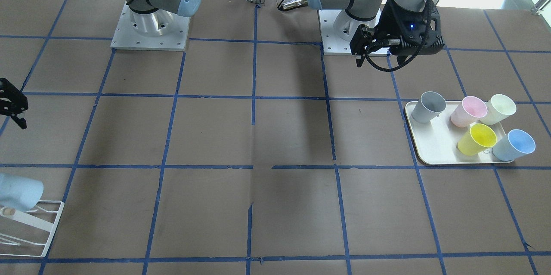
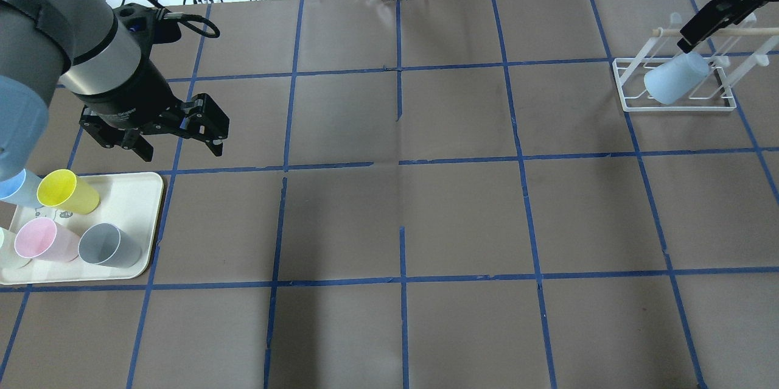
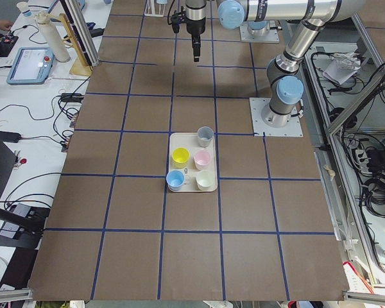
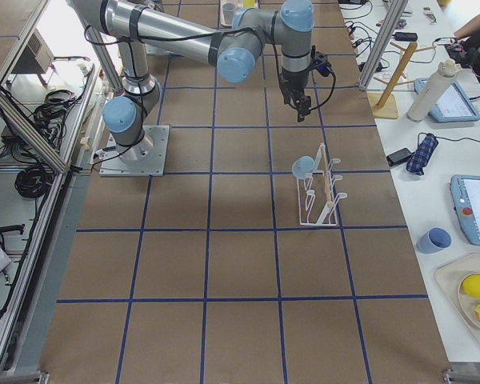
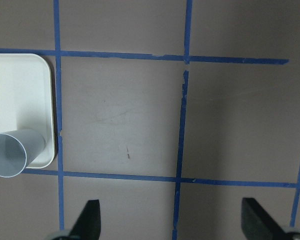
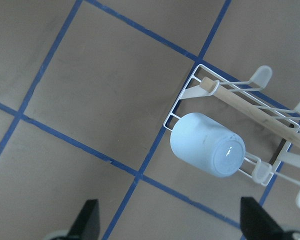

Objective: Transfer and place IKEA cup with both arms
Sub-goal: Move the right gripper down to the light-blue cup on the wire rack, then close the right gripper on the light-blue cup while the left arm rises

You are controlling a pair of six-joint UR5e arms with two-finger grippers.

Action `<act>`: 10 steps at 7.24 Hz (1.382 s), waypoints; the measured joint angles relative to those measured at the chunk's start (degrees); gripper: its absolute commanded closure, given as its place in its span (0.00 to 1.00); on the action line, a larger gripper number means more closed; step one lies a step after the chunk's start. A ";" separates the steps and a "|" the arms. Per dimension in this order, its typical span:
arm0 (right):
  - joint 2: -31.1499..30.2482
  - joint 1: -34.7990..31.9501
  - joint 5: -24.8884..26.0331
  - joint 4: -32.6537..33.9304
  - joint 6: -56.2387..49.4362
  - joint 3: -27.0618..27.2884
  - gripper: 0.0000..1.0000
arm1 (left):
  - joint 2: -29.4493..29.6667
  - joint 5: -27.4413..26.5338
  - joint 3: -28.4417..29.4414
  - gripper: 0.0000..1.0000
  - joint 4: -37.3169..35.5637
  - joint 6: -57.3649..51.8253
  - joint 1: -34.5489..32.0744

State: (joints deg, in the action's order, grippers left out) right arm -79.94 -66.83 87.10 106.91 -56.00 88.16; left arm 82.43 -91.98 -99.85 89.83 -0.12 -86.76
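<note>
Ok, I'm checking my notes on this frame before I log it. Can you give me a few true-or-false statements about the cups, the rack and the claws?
1. A blue cup hangs on the rack. True.
2. The right claw grips that cup. False: it is open and empty, clear of the cup.
3. The tray holds five cups. True.
4. The left claw holds the yellow cup. False: it is open and empty, and the yellow cup stands on the tray.
</note>
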 measured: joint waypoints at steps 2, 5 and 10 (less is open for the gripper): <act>2.76 1.86 -1.29 4.75 -18.23 2.09 0.00 | 0.12 0.04 -0.09 0.00 -0.10 -0.07 0.01; 7.83 2.35 -1.39 12.42 -37.04 2.60 0.00 | -1.39 0.12 -0.13 0.00 -0.02 0.08 -0.07; 13.22 4.30 -2.93 15.70 -40.55 2.63 0.00 | -0.75 1.92 -0.89 0.00 0.13 -0.11 -0.08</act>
State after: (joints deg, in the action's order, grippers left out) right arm -66.72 -62.53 84.17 122.62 -96.55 90.79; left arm 81.68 -90.06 -100.73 89.96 -0.23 -86.84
